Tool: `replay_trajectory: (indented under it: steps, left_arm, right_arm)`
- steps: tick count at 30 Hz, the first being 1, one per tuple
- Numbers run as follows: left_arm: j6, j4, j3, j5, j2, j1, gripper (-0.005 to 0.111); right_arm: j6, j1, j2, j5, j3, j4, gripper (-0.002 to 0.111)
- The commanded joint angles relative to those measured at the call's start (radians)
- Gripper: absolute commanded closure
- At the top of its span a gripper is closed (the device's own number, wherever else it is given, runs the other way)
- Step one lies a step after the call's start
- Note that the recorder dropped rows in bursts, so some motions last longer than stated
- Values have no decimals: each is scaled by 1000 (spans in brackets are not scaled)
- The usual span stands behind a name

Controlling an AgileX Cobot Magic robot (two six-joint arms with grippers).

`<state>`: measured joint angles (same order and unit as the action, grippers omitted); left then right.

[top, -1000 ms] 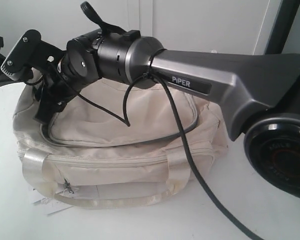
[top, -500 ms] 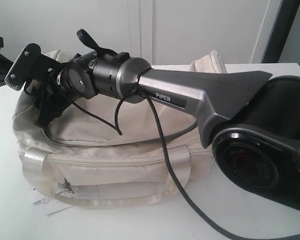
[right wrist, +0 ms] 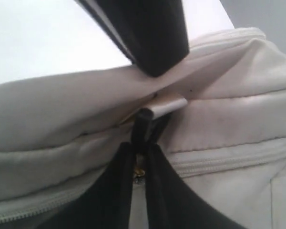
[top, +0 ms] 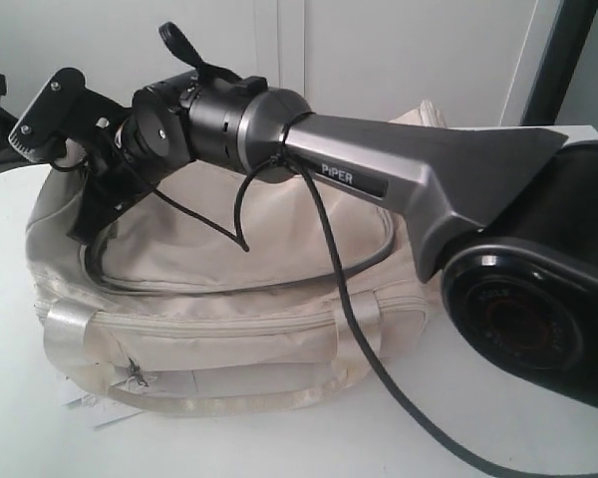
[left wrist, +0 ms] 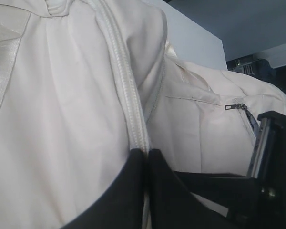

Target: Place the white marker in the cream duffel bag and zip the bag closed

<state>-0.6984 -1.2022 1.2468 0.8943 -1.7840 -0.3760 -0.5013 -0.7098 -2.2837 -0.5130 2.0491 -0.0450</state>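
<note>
Right gripper [right wrist: 140,147] just snapped from wide to pinched, gold zipper pull [right wrist: 139,171] glinting between fingers, at end of large soft cream fabric duffel bag [top: 229,334]. Slim white stick, likely the marker, pokes out of bag's zipper gap. Left gripper [left wrist: 146,153] clenched on bag fabric at white zipper track [left wrist: 126,95], bracing. Judgement: grasp made, zip pull next; top zipper looks open.

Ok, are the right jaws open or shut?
Shut: the right wrist view shows the right gripper with jaws pressed together on the black zipper pull of the cream duffel bag.
</note>
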Motion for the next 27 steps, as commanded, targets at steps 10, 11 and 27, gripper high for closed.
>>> replay_trajectory:
  steps: [10,11,27]
  left_arm:
    - [-9,-22,-3,17,2,-2,107]
    - [-9,-22,-3,16,2,-2,107]
    - [-9,-23,-3,14,2,-2,107]
  right_arm:
    - [70,2,70,-164,3,-48,108]
    - [48,2,71,-168,3,-48,108]
    - [-429,2,83,-287,3,-184,108]
